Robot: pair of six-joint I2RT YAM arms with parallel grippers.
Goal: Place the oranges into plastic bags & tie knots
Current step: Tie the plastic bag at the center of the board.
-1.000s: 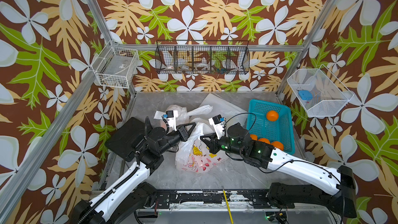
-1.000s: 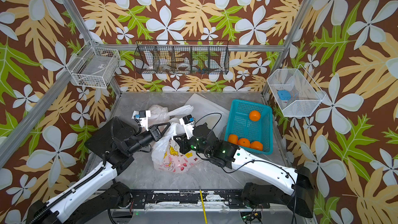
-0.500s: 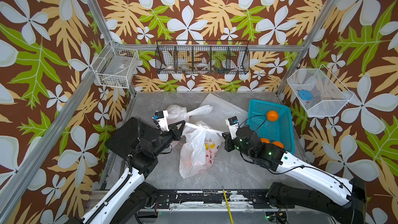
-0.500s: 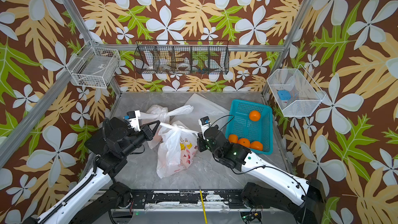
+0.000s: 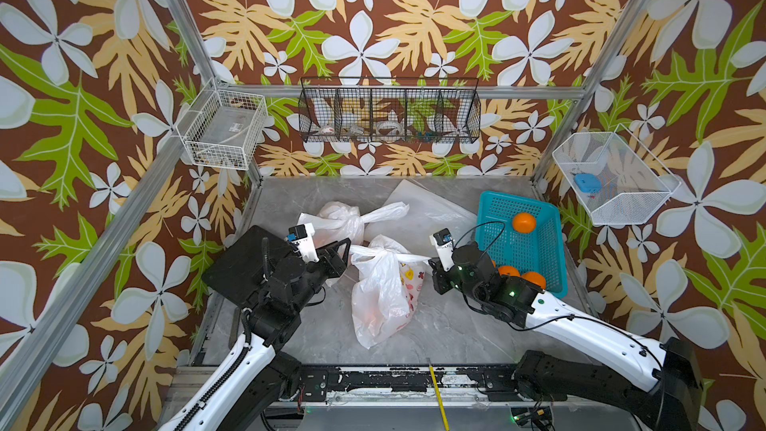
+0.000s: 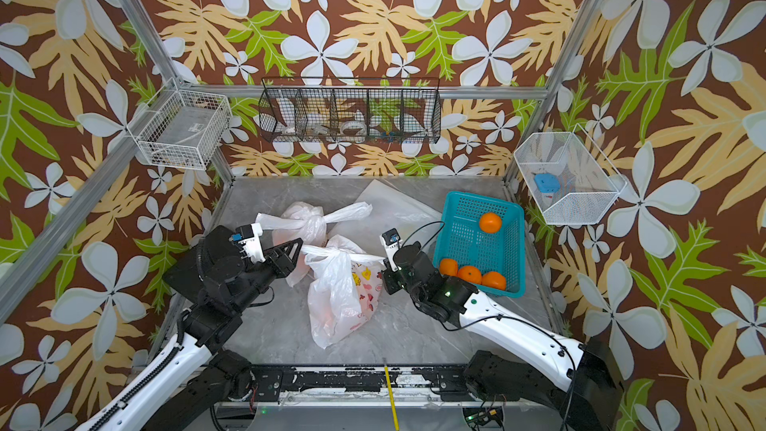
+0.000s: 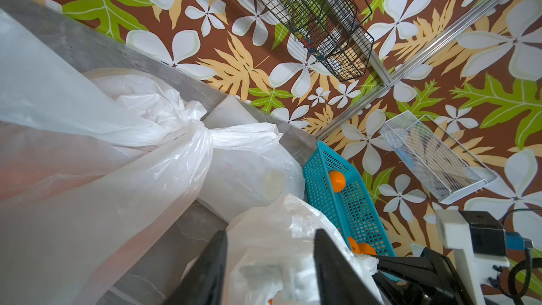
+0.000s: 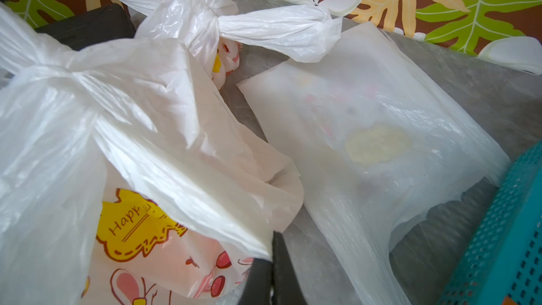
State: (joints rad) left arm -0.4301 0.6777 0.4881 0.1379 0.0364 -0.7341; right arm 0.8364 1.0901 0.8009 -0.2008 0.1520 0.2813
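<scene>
While drawing the knot (image 5: 396, 254) on the near bag (image 5: 379, 296) tight, looks to be at the close of the second tie. Starting left: left gripper (image 5: 343, 257) just left of that knot, fingers (image 7: 209, 271) spread, a fold of bag plastic loose between them, not pinched. Just far of it, far bag (image 5: 338, 217), tied off, own knot (image 5: 361, 220) with two strip ends out sideways. Centre: near bag slumped on the table (image 5: 435, 333), orange tint showing through, fruit inside not countable. Far of centre: flat bag (image 5: 431, 209), seemingly empty and unopened. Right of the near knot: right gripper (image 5: 433, 269), fingers (image 8: 261, 283) clamped shut on that bag's right strip end, strip pulled straight. Rightmost: basket (image 5: 526, 250) with loose oranges (image 6: 490, 222).

Next, as judged: let the right strip go, check the knot for slack, then turn to the flat bag. Calls for prying open a thin, clinging mouth, probably one gripper per handle, before any loading.

Counted in a top view: bags, three; knots, two; oranges in the basket, four; baskets on the table, one; grippers, two.
</scene>
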